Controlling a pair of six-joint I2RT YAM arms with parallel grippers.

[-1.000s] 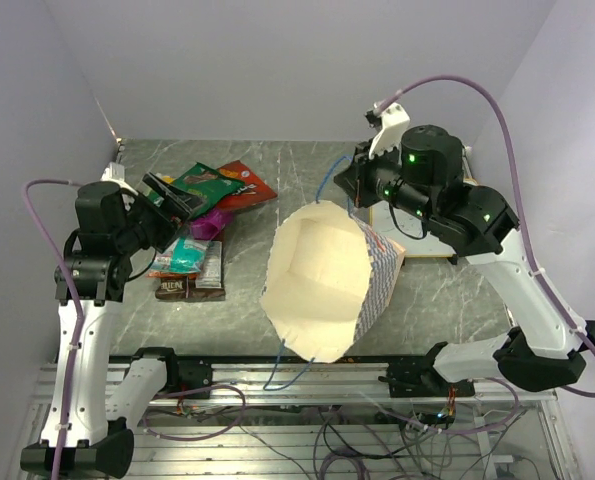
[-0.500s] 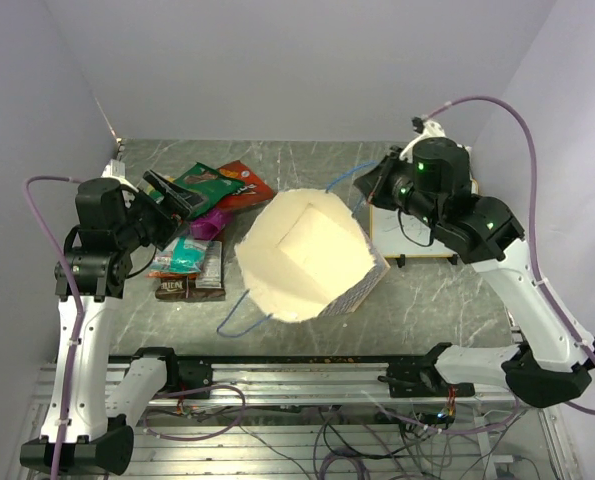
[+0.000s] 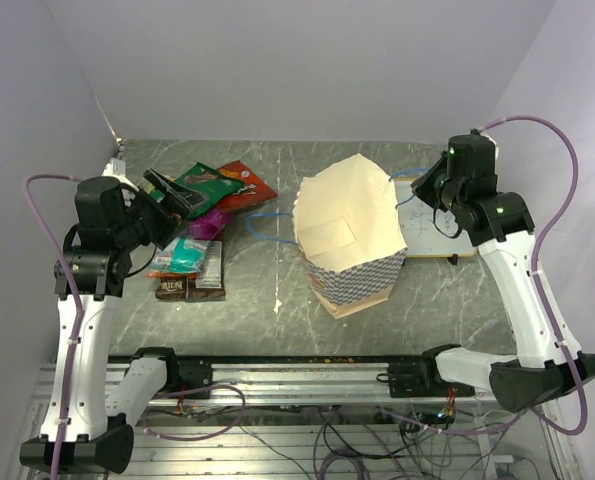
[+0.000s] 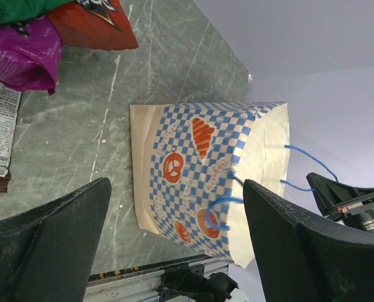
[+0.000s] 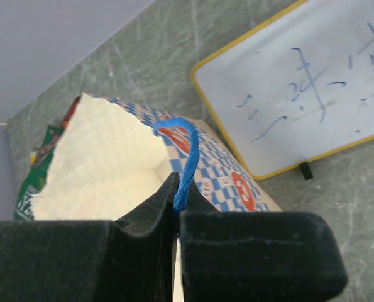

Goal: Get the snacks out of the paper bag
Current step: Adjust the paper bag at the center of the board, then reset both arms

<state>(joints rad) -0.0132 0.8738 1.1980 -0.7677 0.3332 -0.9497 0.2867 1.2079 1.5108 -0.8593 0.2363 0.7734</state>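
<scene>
The paper bag (image 3: 352, 235) stands in the middle of the table, mouth up, and only cream paper shows inside it. My right gripper (image 3: 424, 190) hangs at the bag's right rim, shut on the bag's blue cord handle (image 5: 185, 165), which runs up between its jaws. The snacks lie in a pile at the left: green (image 3: 205, 183), red (image 3: 247, 184), magenta (image 3: 207, 225), teal (image 3: 185, 253) and dark brown (image 3: 189, 286) packets. My left gripper (image 3: 172, 197) hovers over that pile, open and empty. In the left wrist view the bag (image 4: 199, 182) shows between the spread fingers (image 4: 55, 239).
A small whiteboard (image 3: 432, 225) with a yellow frame lies right of the bag, under my right arm. The second blue handle (image 3: 267, 215) sticks out in the air between bag and snacks. The metal rail (image 3: 307, 370) runs along the near edge.
My right gripper has pulled the handle rightward and down. The bag swung from lying with its mouth toward the near edge to standing on its base. The left arm has not moved.
</scene>
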